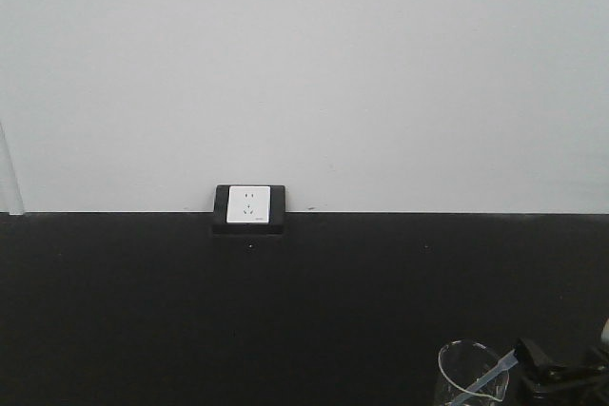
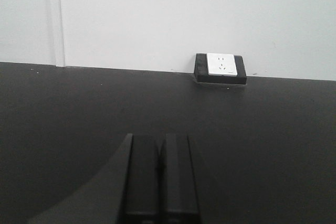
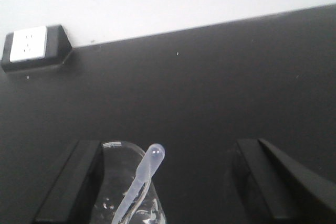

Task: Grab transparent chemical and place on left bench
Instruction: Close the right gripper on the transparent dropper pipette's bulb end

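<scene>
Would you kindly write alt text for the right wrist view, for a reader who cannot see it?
A clear pipette leans bulb-up in a glass beaker between the right tool's open fingers, on a black countertop with a white socket at its back edge.

Soft even light brightens the white wall [image 1: 304, 64]; the black countertop [image 1: 143, 311] is dull, grainy.

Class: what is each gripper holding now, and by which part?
Nothing. Right gripper is open, clear of the transparent pipette in the glass beaker; left gripper is shut, empty.
</scene>
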### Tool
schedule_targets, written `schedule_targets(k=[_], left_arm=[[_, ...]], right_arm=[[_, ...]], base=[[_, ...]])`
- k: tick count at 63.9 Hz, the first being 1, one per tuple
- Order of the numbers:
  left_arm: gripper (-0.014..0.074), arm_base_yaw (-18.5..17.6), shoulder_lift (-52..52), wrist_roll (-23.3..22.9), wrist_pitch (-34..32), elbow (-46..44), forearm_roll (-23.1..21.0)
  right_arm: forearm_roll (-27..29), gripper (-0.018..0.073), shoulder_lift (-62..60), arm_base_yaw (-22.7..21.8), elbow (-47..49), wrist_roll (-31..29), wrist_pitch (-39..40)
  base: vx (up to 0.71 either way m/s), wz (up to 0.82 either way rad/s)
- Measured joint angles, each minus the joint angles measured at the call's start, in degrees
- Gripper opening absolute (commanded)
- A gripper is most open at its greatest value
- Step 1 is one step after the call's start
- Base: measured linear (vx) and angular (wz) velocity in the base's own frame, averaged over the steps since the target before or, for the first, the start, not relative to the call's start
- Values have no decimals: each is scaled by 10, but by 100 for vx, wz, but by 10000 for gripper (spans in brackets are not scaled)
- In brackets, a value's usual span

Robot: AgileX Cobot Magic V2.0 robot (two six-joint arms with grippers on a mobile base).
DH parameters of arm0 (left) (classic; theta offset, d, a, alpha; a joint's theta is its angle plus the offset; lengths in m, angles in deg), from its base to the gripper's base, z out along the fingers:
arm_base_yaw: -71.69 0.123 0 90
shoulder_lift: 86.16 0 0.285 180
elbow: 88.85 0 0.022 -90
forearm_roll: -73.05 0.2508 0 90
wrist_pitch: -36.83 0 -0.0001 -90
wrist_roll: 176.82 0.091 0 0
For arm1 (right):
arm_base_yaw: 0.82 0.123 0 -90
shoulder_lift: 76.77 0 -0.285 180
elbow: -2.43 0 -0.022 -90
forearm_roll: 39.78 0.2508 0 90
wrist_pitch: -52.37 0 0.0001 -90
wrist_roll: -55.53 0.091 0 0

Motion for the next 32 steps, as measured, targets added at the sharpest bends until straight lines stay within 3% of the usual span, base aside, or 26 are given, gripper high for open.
schedule_targets(k=[13, 32], left_arm=[[-3, 0, 0, 0, 0, 0, 0], [-3, 0, 0, 0, 0, 0, 0]], right_arm=[[-57, 490, 77, 0, 31, 60, 47], [-66, 470, 131, 0, 46, 80, 68]], base=[[0, 0], [0, 0]])
